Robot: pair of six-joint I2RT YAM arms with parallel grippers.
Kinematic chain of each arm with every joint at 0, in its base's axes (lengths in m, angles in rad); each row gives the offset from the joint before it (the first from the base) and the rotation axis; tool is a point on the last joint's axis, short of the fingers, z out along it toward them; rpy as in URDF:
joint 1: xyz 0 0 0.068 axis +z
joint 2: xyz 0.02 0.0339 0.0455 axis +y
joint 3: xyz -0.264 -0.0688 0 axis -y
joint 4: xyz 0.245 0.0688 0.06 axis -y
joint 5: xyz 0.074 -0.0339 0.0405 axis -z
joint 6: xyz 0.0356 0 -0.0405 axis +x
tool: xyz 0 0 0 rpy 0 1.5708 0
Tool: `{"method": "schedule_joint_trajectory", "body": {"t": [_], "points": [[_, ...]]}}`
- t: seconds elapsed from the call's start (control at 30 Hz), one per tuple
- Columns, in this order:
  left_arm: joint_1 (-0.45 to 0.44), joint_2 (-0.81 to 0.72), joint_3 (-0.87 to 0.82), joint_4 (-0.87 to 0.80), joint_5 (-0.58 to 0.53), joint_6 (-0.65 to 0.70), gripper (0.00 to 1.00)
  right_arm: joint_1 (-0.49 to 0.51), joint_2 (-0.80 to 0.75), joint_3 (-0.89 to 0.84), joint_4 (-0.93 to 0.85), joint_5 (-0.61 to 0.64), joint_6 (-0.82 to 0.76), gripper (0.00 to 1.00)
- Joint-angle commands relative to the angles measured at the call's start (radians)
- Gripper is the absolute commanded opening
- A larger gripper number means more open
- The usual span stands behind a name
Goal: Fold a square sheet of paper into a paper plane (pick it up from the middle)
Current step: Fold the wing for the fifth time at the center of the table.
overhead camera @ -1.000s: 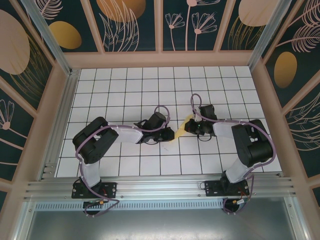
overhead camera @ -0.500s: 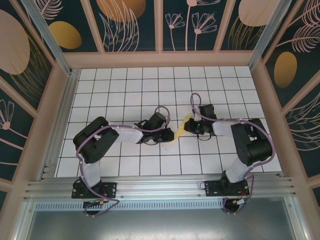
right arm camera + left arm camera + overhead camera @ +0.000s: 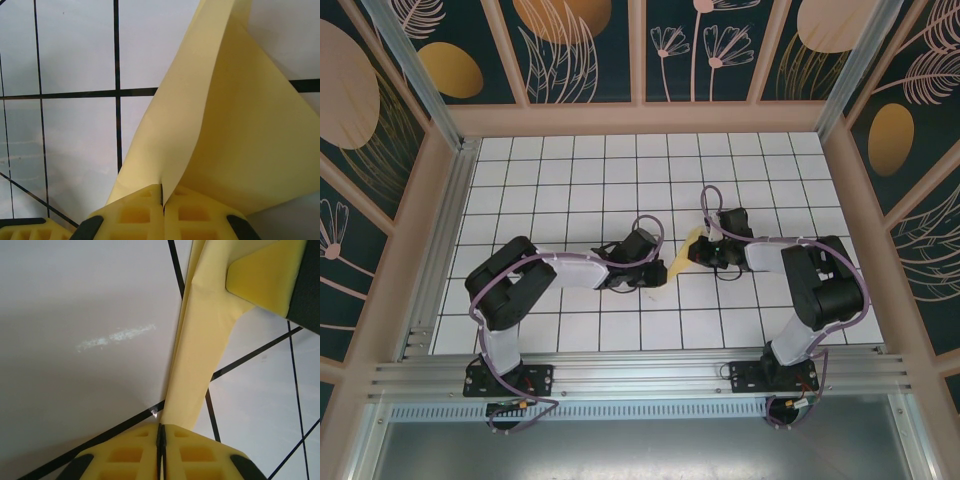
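Note:
The pale-yellow paper (image 3: pixel 680 262) is folded into a narrow strip and hangs just above the white tiled floor between my two grippers. My left gripper (image 3: pixel 660 270) holds its near lower end. In the left wrist view the yellow pads (image 3: pixel 125 455) are pressed together and the paper (image 3: pixel 200 350) runs up from their seam at the left gripper (image 3: pixel 161 429). My right gripper (image 3: pixel 695 250) holds the far upper end, and one of its fingers (image 3: pixel 260 272) shows there on the strip. In the right wrist view the right gripper (image 3: pixel 162 195) is shut on a sheet edge, and the paper (image 3: pixel 225 125) fans up and to the right.
The white tiled floor (image 3: pixel 570 180) with black grid lines spreads out behind and to both sides of the grippers. Wooden frame walls (image 3: pixel 640 118) close it in. An aluminium rail (image 3: pixel 640 375) with both arm bases runs along the near edge.
My left gripper has edged right toward the right gripper and its jaws have closed tighter on the paper's end. The right gripper has held still.

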Motion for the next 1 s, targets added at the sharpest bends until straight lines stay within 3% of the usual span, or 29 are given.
{"method": "schedule_joint_trajectory", "body": {"t": [0.0,0.27,0.53,0.8,0.97], "points": [[-0.041,0.014,0.029,-0.202,-0.036,0.062,0.09,-0.014,0.053,-0.009,-0.058,0.070,0.018,0.00],[-0.100,0.051,0.140,-0.422,-0.134,0.166,0.08,-0.016,0.054,-0.003,-0.065,0.074,0.022,0.00],[-0.111,0.010,0.143,-0.471,-0.171,0.188,0.10,-0.016,0.060,0.001,-0.064,0.067,0.023,0.00],[-0.022,-0.147,0.032,-0.105,-0.019,-0.014,0.15,-0.016,0.070,0.012,-0.075,0.050,0.015,0.00],[-0.014,-0.129,0.059,-0.028,-0.080,-0.081,0.16,-0.016,0.069,0.014,-0.083,0.051,0.007,0.00]]}}
